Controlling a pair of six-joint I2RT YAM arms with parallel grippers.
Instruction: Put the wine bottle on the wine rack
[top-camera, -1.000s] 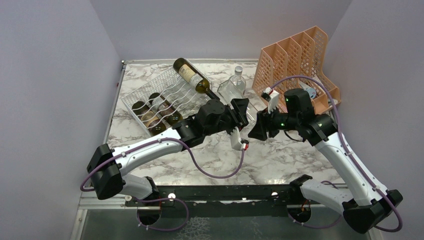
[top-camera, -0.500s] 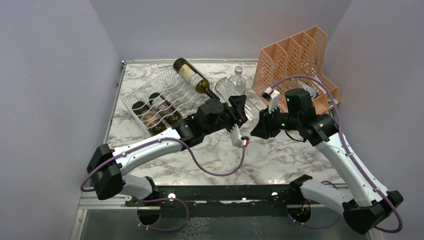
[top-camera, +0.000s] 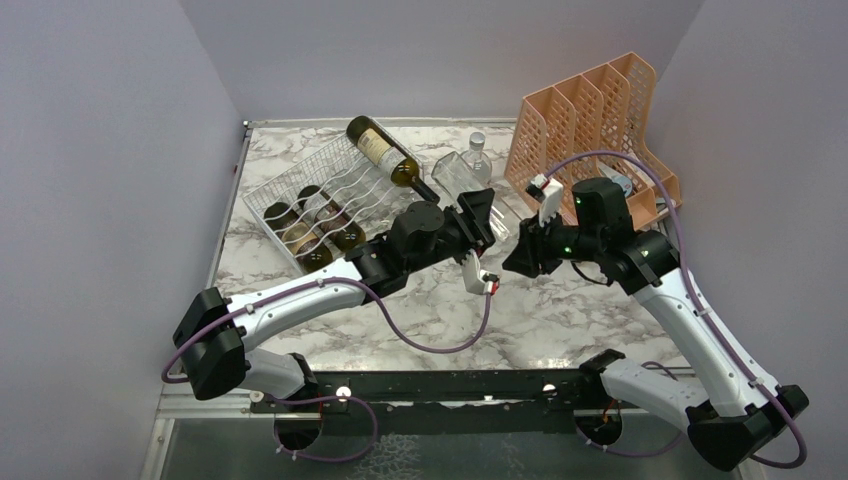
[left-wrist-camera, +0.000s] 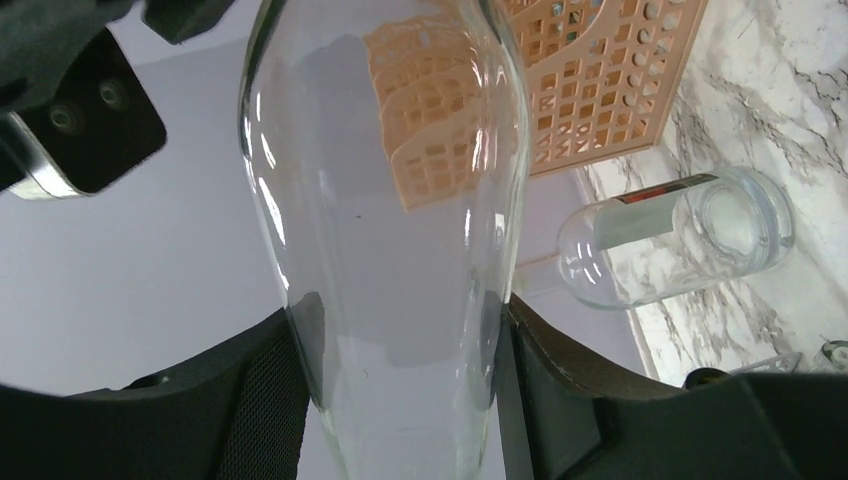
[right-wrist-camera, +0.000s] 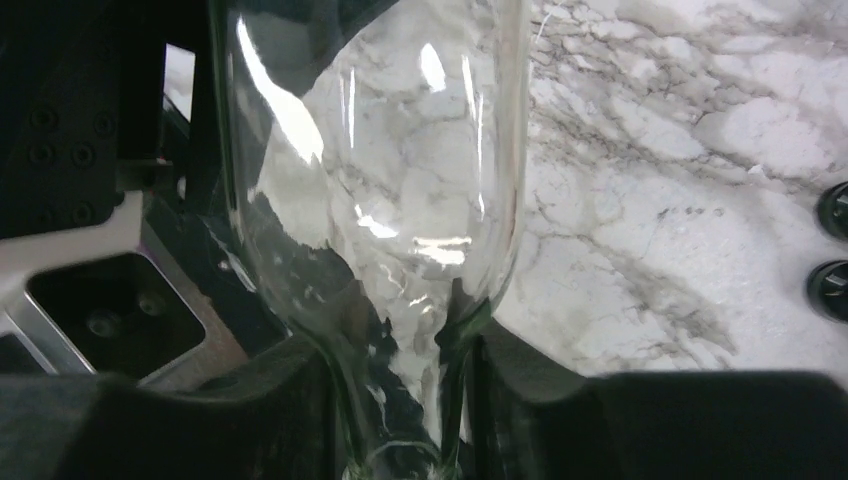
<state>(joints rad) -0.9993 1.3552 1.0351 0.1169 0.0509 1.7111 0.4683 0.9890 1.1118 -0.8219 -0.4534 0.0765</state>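
Observation:
A clear empty wine bottle (left-wrist-camera: 390, 190) hangs between my two grippers above the middle of the table. My left gripper (left-wrist-camera: 400, 400) is shut on its wide body, a finger pressing each side. My right gripper (right-wrist-camera: 400, 410) is shut on its narrow neck (right-wrist-camera: 400, 380). From above, the left gripper (top-camera: 488, 222) and the right gripper (top-camera: 516, 250) face each other, and the bottle (top-camera: 503, 232) barely shows between them. The white wire wine rack (top-camera: 320, 185) lies at the back left, to the left of both grippers, with a green labelled bottle (top-camera: 385, 152) resting across its far edge.
Several dark bottles (top-camera: 305, 228) lie in the rack's near cradles. Another clear bottle (top-camera: 462, 172) stands on the marble behind the grippers, also in the left wrist view (left-wrist-camera: 680, 235). A peach-orange perforated file holder (top-camera: 590, 120) stands at the back right.
My right gripper has closed onto the bottle's neck. Both arms have barely shifted.

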